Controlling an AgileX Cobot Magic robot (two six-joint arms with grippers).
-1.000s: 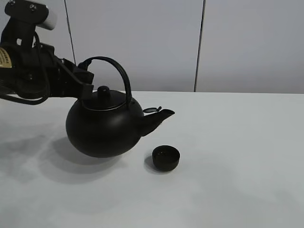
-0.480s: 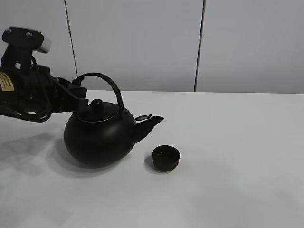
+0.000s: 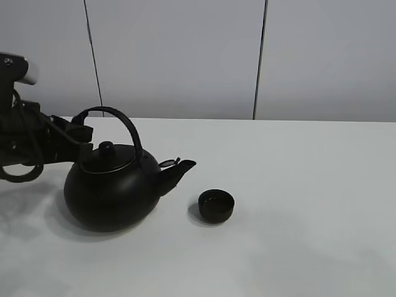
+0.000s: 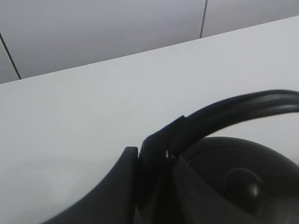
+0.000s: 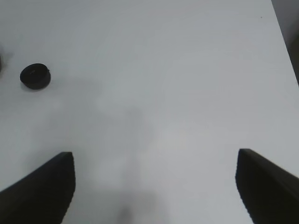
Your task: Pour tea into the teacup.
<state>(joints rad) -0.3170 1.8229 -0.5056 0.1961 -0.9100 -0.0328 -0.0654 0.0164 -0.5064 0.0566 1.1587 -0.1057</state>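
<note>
A big round black kettle [image 3: 111, 192] with a hoop handle [image 3: 120, 120] is being lowered to the white table [image 3: 297, 185], tipped back, spout pointing right toward the teacup. The small matte black teacup [image 3: 216, 205] stands just right of the spout; it also shows in the right wrist view [image 5: 35, 76]. No tea stream shows. My left gripper [image 3: 80, 137] is shut on the hoop handle near its left base; the left wrist view shows the fingers [image 4: 121, 186] clamped on the handle [image 4: 224, 114]. My right gripper [image 5: 154, 186] is open and empty above bare table, out of the exterior view.
Grey wall panels [image 3: 185, 55] stand behind the table's far edge. The table's right edge [image 5: 282, 42] shows in the right wrist view. Nothing else stands on the table.
My left gripper moved the kettle down and to the left, away from the teacup, and tipped its spout further up. The teacup stayed put.
</note>
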